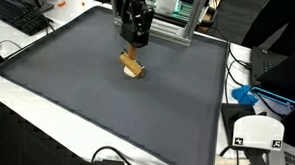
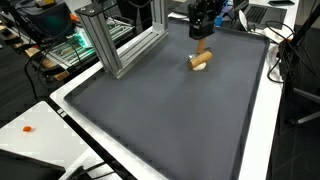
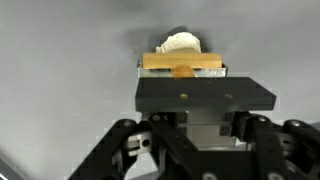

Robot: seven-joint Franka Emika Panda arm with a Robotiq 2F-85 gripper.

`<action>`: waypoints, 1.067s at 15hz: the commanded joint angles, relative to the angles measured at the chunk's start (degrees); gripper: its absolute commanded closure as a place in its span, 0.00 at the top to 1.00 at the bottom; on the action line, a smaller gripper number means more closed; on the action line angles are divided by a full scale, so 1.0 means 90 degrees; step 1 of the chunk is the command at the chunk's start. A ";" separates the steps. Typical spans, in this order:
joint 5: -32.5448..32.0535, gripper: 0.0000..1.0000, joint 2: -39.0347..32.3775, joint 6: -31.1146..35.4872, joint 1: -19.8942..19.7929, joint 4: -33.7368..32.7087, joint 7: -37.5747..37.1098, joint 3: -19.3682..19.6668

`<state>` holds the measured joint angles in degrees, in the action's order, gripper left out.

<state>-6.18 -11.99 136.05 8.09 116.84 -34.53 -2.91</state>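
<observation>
Item: black two-finger gripper (image 1: 135,44) (image 2: 203,40) (image 3: 182,62), hanging jaws-down over the far part of the mat. Jaws clenched on the upright handle of a tan wooden mallet (image 1: 131,60) (image 2: 202,52) (image 3: 182,61); in the wrist view its head lies crosswise below the fingers

Held piece: the mallet hangs below the fingertips, low over the mat, near the far edge

Beneath it: a pale crumpled object (image 1: 137,73) (image 2: 198,65) (image 3: 181,42) lying on the mat, just under the mallet; whether the two touch cannot be told

Surface: dark grey rectangular mat (image 1: 87,100) (image 2: 170,110) with a raised rim, on a white table (image 1: 45,128) (image 2: 40,140)

Surroundings: silver aluminium frame (image 1: 175,32) (image 2: 120,45) at the mat's far side; black keyboard (image 1: 20,17) and a small blue object (image 1: 245,95) on the table, both well apart from the gripper
</observation>
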 commanded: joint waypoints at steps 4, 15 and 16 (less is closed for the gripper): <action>0.0177 0.35 -0.0061 -0.0476 0.0043 0.0056 0.0320 -0.0021; 0.0256 0.35 0.0028 -0.0891 0.0044 -0.0042 0.0420 -0.0042; 0.0285 0.35 0.0032 -0.0937 0.0035 -0.0059 0.0437 -0.0043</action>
<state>-4.95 -11.81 130.39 8.57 115.92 -32.07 -3.51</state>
